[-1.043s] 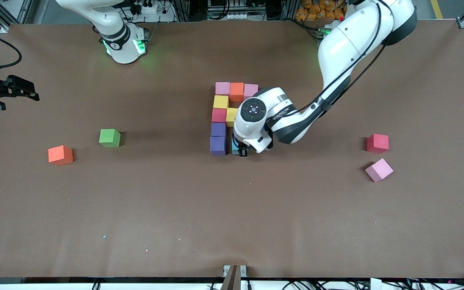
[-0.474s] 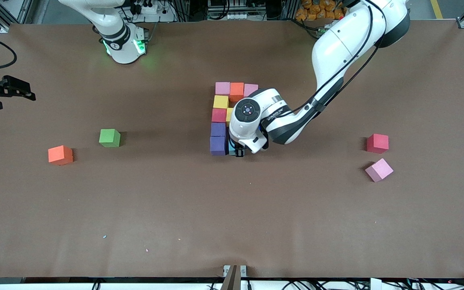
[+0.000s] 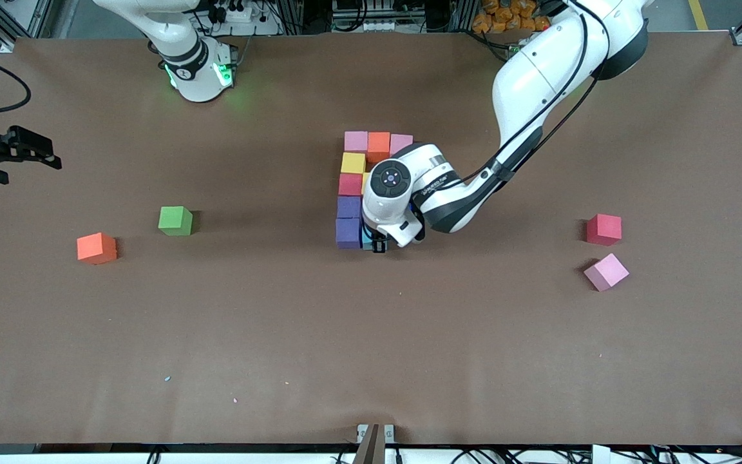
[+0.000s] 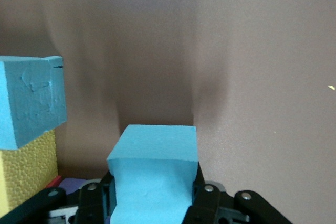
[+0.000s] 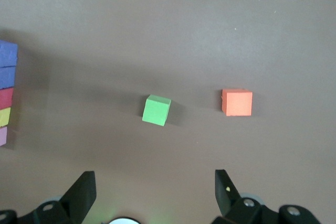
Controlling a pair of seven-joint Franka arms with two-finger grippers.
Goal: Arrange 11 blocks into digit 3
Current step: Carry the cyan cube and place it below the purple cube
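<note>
Green cube [image 3: 175, 220] on brown table [image 3: 371, 335], twd right arm's end.

Both arms [image 3: 538, 71] glossy white, rounded shells, dark grey bands at joints. Left arm: black cable clipped along forearm, dark lettering on wrist link, round black cap with small pale marks on wrist end [image 3: 389, 178]. Right arm's base [image 3: 197, 67]: green light glowing at ring. Gripper bodies black, angular; silver screws near finger mounts [image 4: 209, 188]. Black cable trails by right gripper [image 3: 20, 147].
</note>
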